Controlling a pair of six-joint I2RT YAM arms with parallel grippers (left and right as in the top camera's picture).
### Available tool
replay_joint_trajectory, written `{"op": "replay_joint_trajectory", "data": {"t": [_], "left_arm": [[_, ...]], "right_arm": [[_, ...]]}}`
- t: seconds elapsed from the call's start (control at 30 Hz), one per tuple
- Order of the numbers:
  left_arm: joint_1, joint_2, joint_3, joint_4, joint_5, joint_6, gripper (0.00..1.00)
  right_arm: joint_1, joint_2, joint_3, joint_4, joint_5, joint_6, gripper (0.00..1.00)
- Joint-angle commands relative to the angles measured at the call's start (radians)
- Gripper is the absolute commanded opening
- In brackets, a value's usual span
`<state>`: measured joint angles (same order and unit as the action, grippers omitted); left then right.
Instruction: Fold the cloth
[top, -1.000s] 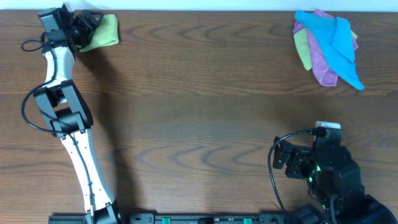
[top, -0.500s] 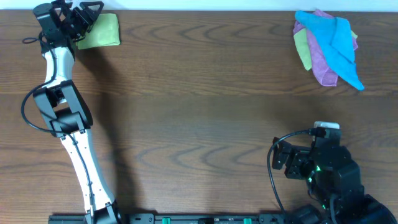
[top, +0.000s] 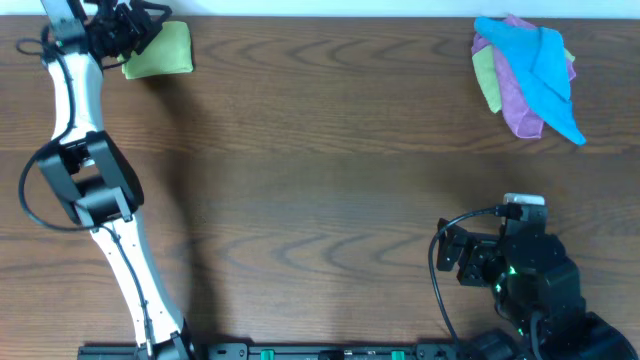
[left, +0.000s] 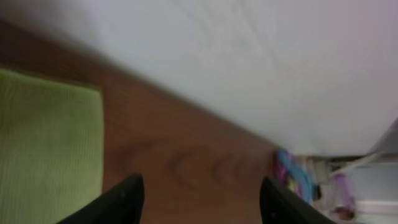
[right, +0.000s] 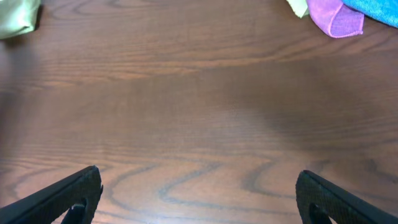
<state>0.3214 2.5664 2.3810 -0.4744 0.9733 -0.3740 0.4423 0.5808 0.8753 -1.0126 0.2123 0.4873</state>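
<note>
The lime-green cloth (top: 162, 50) lies as a small flat folded square at the table's far left corner. My left gripper (top: 146, 27) hovers at its far-left edge, over the table's back edge. In the left wrist view the cloth (left: 43, 149) fills the left side. The left gripper (left: 200, 186) is open there, with only bare wood between its dark fingers (left: 127, 196). My right gripper (top: 457, 253) rests near the front right. It is open (right: 198, 180) over bare wood, and the cloth (right: 17, 17) shows far off at the upper left.
A pile of cloths lies at the far right: a bright blue cloth (top: 540, 60) on top, a purple cloth (top: 520, 112) and a yellow-green piece (top: 487, 80) beneath. A white wall (left: 249, 56) borders the table's back edge. Cables trail by the right arm (top: 530, 275).
My left arm has risen, lifting its gripper higher near the cloth's far-left edge, with the jaws somewhat narrower. The cloth stays flat. The right arm has not moved.
</note>
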Motion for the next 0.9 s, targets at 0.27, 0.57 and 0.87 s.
{"op": "replay_joint_trajectory", "data": {"t": [0.27,0.57,0.87], "left_arm": [[-0.143,-0.389,0.027,-0.645,-0.521,0.51,0.58],[-0.266,-0.666,0.027,-0.95,-0.682,0.506,0.65],[-0.491,-1.034,-0.017,-1.108,-0.907,0.412,0.65]], "right_arm": [[0.006,0.0,0.002,-0.051,0.067,-0.032,0.99],[0.006,-0.034,0.039,-0.112,0.067,-0.028,0.99],[0.006,-0.168,0.054,-0.163,-0.007,-0.033,0.99]]}}
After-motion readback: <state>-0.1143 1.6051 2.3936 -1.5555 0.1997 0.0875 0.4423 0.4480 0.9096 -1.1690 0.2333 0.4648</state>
